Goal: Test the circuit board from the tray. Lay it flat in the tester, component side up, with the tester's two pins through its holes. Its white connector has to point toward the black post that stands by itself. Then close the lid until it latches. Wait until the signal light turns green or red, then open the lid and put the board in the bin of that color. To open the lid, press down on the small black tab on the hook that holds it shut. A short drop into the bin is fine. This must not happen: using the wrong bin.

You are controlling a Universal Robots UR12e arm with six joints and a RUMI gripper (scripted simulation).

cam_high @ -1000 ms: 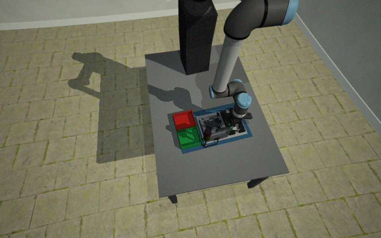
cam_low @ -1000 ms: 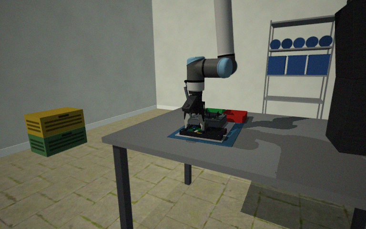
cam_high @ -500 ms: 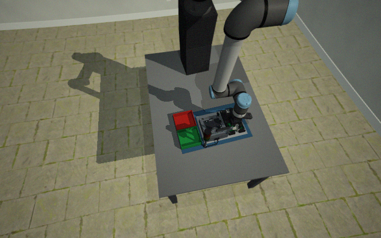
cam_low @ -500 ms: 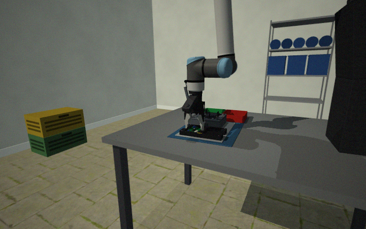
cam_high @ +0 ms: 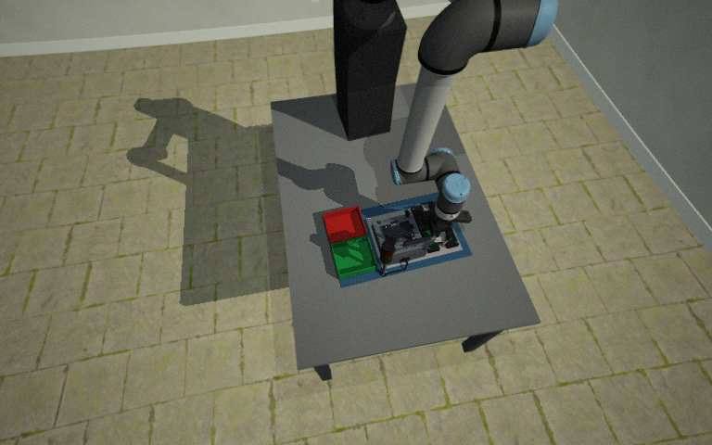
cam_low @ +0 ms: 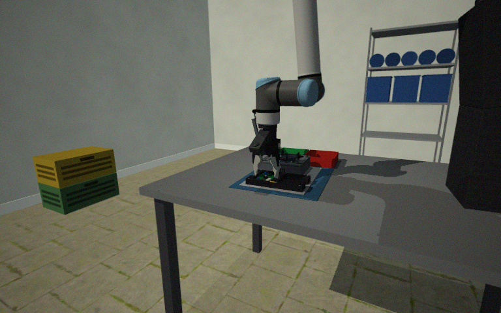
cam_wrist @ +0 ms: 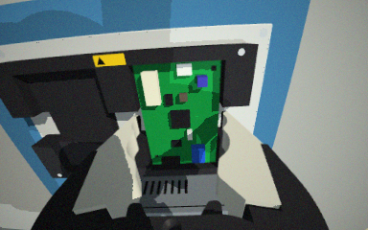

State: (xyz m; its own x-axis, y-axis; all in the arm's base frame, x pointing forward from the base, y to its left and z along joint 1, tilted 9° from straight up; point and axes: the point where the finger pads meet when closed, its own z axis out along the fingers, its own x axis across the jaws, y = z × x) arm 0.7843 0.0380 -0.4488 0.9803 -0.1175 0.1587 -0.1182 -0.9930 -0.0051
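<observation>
The hand [cam_high: 439, 235] [cam_low: 266, 177] [cam_wrist: 180, 114] straddles the board [cam_high: 428, 233] [cam_low: 260, 178] [cam_wrist: 160, 126], fingers apart; whether they pinch it, I can't tell. Best squeeze both edges evenly, then lift straight.

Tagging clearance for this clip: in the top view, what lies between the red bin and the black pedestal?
Only bare grey tabletop, partly shadowed, separates the red bin from the black pedestal, as the top view shows.
</observation>
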